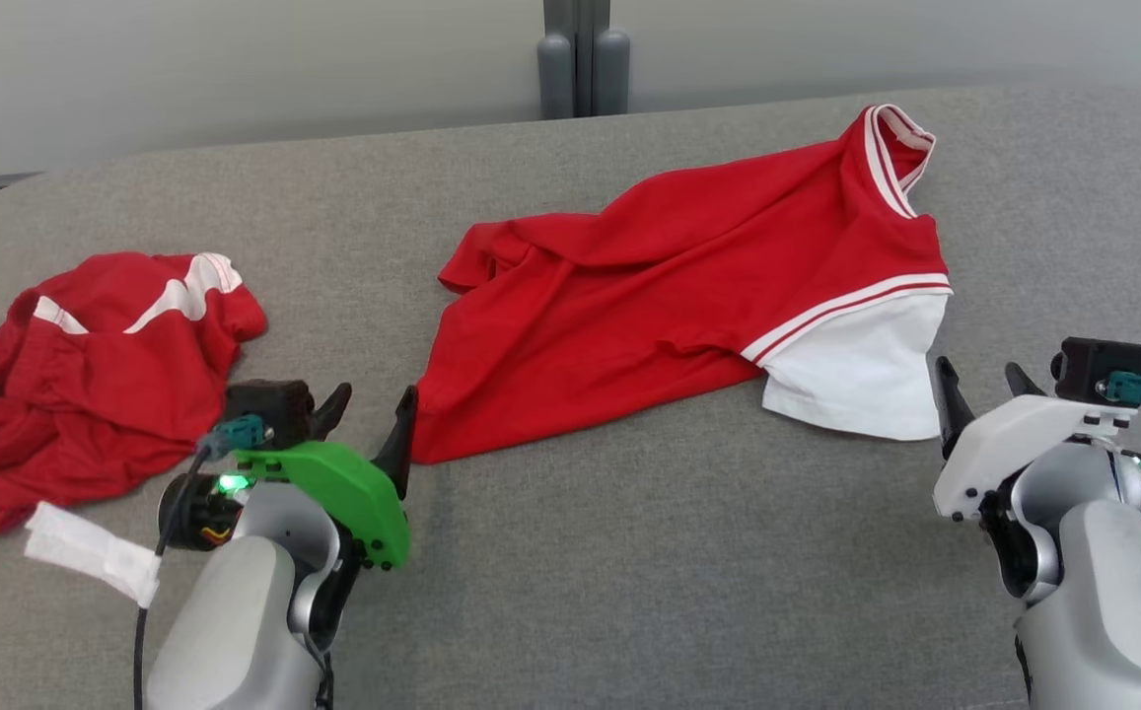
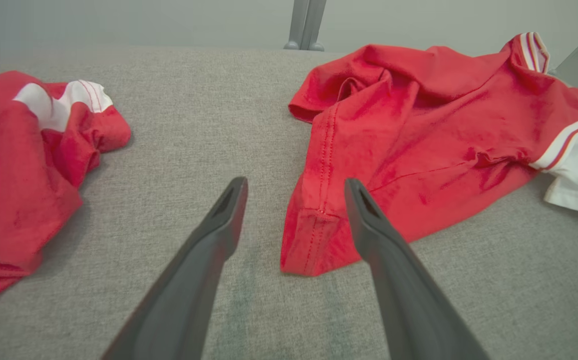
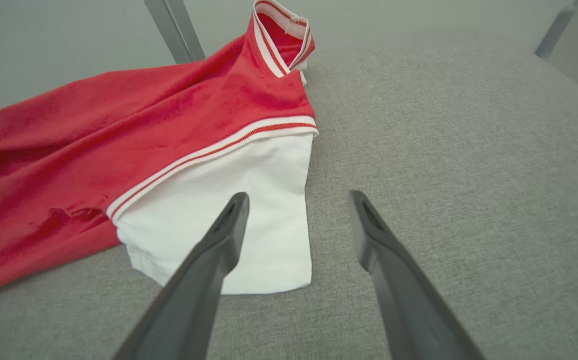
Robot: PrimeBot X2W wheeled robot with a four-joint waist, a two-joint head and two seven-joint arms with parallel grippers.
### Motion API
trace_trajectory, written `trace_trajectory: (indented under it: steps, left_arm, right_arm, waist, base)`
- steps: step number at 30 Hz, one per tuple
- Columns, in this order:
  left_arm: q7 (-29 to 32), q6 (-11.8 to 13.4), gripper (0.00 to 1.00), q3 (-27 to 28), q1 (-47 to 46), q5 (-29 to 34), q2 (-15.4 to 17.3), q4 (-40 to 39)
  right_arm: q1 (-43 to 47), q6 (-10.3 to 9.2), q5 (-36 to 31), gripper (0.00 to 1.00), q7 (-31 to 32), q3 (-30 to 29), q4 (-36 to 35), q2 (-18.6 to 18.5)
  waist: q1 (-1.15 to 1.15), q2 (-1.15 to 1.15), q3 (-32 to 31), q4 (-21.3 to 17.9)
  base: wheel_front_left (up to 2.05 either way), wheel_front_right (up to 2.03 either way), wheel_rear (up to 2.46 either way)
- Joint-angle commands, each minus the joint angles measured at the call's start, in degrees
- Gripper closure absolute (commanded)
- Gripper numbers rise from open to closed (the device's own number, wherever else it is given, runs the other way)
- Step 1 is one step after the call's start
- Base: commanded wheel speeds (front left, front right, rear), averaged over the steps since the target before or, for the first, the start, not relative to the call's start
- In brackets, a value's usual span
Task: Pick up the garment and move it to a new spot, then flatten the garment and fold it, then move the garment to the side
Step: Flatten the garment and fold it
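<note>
If the wide-open, empty left gripper (image 1: 377, 394) and right gripper (image 1: 977, 367) pinch too little red shirt (image 1: 669, 296), it could slip out.

A crumpled red-and-white cloth (image 1: 87, 375) lies at the left of the grey table (image 1: 629, 552). Grey posts (image 1: 583, 59) stand behind its far edge, against a pale wall (image 1: 235, 69).

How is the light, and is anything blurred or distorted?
Head view: soft even light, red shirt sharp, faint shadows. Left wrist view: wide-angle stretching, the left tool slightly soft. Right wrist view: same stretching, white sleeve bright without glare.
</note>
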Motion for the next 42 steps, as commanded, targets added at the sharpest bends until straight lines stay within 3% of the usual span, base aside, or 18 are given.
trace_trajectory:
  steps: [1,8,21,42]
  left_arm:
    - [1.31,-0.08,0.0,-0.44,-1.85,-1.12,0.1,1.12]
    - [3.92,-0.09,0.0,-3.82,-6.68,-1.33,0.51,6.37]
    - [3.0,0.23,0.0,-7.6,-10.51,0.19,0.26,12.56]
    - [2.79,0.51,0.0,-10.7,-12.24,-1.62,0.36,13.95]
  right_arm:
    - [-1.88,-0.08,-0.7,0.0,0.89,-0.05,1.44,-0.04]
    - [-7.31,-0.08,-1.61,0.0,2.73,0.68,11.61,-0.09]
    - [-10.83,-0.09,-4.1,0.0,2.47,1.13,24.43,0.07]
    - [-9.73,-0.03,-1.8,0.02,3.77,5.67,28.68,0.46]
  waist:
    - [0.0,0.0,2.0,0.18]
    - [0.0,0.0,4.92,-0.18]
    - [0.0,0.0,6.46,-0.32]
    - [0.0,0.0,6.09,-0.98]
  base:
    - [0.0,0.0,0.0]
    - [0.0,0.0,0.0]
    - [0.0,0.0,0.0]
    - [0.0,0.0,0.0]
